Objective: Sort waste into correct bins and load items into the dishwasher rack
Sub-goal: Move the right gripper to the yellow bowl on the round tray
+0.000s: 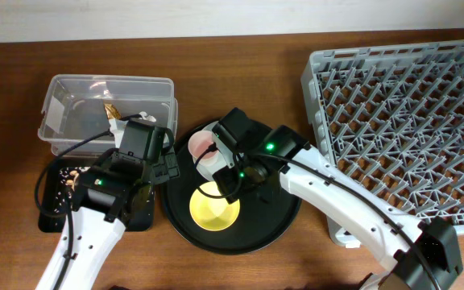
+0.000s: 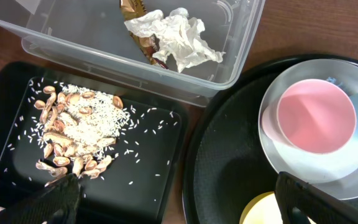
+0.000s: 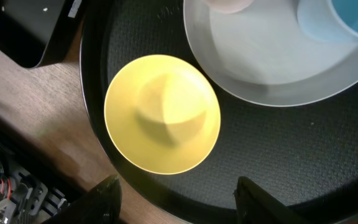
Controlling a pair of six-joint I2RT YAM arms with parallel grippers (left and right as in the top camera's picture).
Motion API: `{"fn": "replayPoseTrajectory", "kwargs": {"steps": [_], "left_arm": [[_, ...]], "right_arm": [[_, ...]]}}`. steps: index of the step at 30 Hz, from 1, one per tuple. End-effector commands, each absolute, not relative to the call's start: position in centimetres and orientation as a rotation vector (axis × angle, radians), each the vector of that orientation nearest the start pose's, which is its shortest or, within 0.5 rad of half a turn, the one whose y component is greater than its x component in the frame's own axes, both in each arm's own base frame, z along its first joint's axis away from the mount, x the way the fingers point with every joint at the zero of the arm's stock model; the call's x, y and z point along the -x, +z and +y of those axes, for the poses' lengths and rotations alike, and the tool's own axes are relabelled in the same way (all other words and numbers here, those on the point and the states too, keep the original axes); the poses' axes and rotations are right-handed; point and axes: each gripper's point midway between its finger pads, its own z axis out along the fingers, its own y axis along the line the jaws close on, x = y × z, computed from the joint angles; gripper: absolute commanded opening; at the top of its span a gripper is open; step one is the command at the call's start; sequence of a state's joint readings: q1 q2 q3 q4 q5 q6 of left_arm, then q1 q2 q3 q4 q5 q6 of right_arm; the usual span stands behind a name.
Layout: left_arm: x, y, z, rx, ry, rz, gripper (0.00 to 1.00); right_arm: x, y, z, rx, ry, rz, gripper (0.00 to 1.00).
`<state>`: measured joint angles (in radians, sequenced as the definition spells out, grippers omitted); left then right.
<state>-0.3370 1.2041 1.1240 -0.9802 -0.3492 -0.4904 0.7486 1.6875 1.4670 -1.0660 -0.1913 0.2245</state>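
Note:
A crumpled white napkin (image 2: 179,37) and a gold-brown wrapper (image 2: 138,25) lie in the clear tub (image 1: 107,113). Tan food scraps (image 2: 73,134) with rice grains sit in the black rectangular tray (image 2: 154,162). My left gripper (image 2: 179,202) hangs open over the gap between that tray and the round tray, holding nothing. On the pale plate (image 2: 309,168) stands a pink cup (image 2: 312,118), and a blue cup (image 3: 347,18) stands beside it. The yellow bowl (image 3: 163,112) rests on the round black tray (image 3: 278,155). Just past the bowl's near side my right gripper (image 3: 182,202) is open and empty.
The large grey dishwasher rack (image 1: 409,121) fills the right side of the table. Both arms crowd the round tray (image 1: 272,217) from the front. Bare wood shows between the black rectangular tray (image 1: 55,197) and the round one.

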Motion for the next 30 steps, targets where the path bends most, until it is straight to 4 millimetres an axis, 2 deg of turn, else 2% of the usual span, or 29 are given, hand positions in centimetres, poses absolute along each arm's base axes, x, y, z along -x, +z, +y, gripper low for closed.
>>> {"fn": "replayPoseTrajectory", "kwargs": {"steps": [1,5,6,10,13,19,23,30], "left_arm": [[-29.5,20.3,-3.7,0.318,0.149,2.491,0.99],[-29.5,20.3,-3.7,0.318,0.149,2.491,0.99],[-29.5,20.3,-3.7,0.318,0.149,2.491,0.99],[-29.5,20.3,-3.7,0.318,0.149,2.491,0.99],[-29.5,20.3,-3.7,0.318,0.149,2.491,0.99],[-29.5,20.3,-3.7,0.318,0.149,2.491,0.99],[-29.5,20.3,-3.7,0.318,0.149,2.491,0.99],[-29.5,20.3,-3.7,0.318,0.149,2.491,0.99]], "right_arm": [[-24.6,13.2,27.0,0.815,0.414,2.868,0.61],[-23.5,10.9,26.4,0.824,0.411,2.915,0.64],[-22.8,10.2,26.7,0.845,0.467,2.925,0.64],[-20.5,10.0,29.3,1.05,0.727,2.848,0.64],[-19.8,9.9,30.3,1.123,0.73,2.798,0.64],[-18.6,10.4,33.7,1.259,0.733,2.638,0.64],[-18.7,9.9,34.0,1.277,0.61,2.602,0.63],[-18.6,9.5,33.9,1.285,0.57,2.592,0.63]]}}
